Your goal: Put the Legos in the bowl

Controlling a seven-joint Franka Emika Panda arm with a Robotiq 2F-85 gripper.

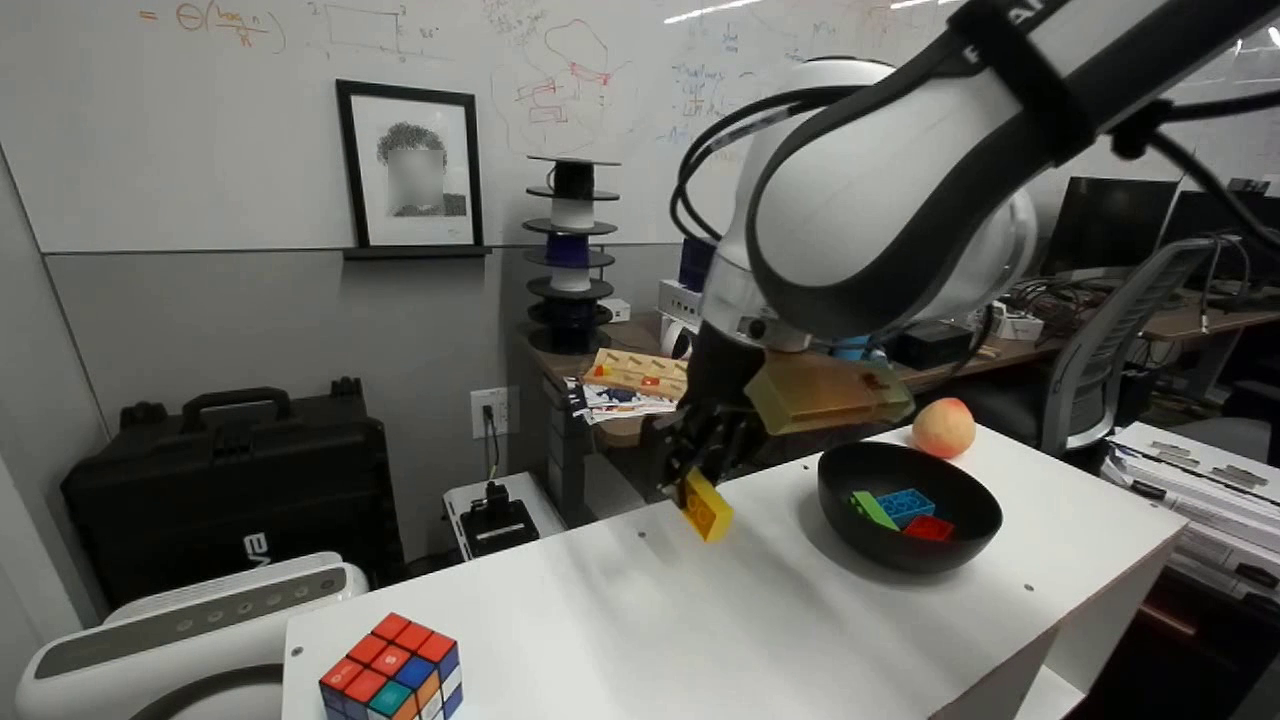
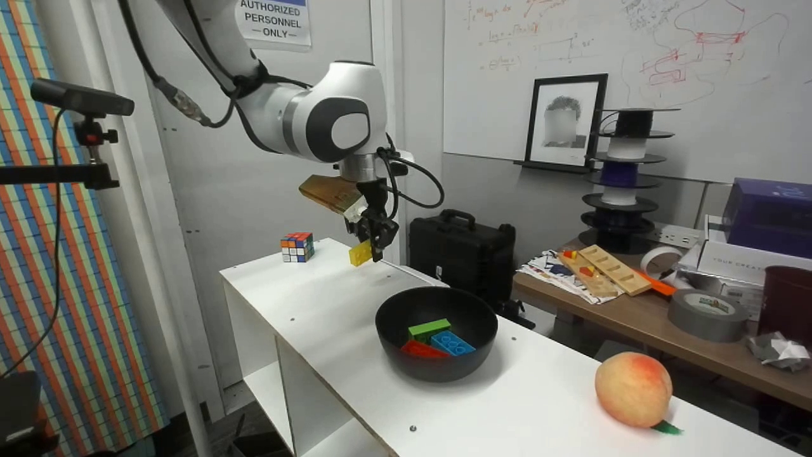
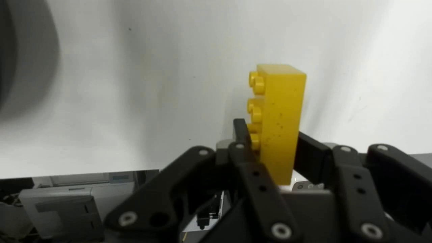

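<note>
My gripper (image 3: 270, 133) is shut on the yellow Lego (image 3: 282, 125) in the wrist view, with the studs toward the left finger. In both exterior views the gripper (image 1: 690, 482) (image 2: 373, 244) holds the yellow Lego (image 1: 707, 508) (image 2: 360, 254) above the white tabletop, to one side of the bowl. The black bowl (image 1: 900, 556) (image 2: 438, 371) stands upright on the table. The green Lego (image 1: 874, 510) (image 2: 429, 329), blue Lego (image 1: 906, 506) (image 2: 452, 343) and red Lego (image 1: 928, 528) (image 2: 424, 350) lie inside it. A dark part of the bowl (image 3: 4, 50) shows at the wrist view's left edge.
The Rubik's cube (image 1: 392, 670) (image 2: 297, 247) sits at one end of the white table (image 1: 640, 640). A peach-like orange ball (image 1: 944, 428) (image 2: 633, 390) sits beyond the bowl toward the other end. A brown desk (image 2: 609, 311) with clutter stands behind the table.
</note>
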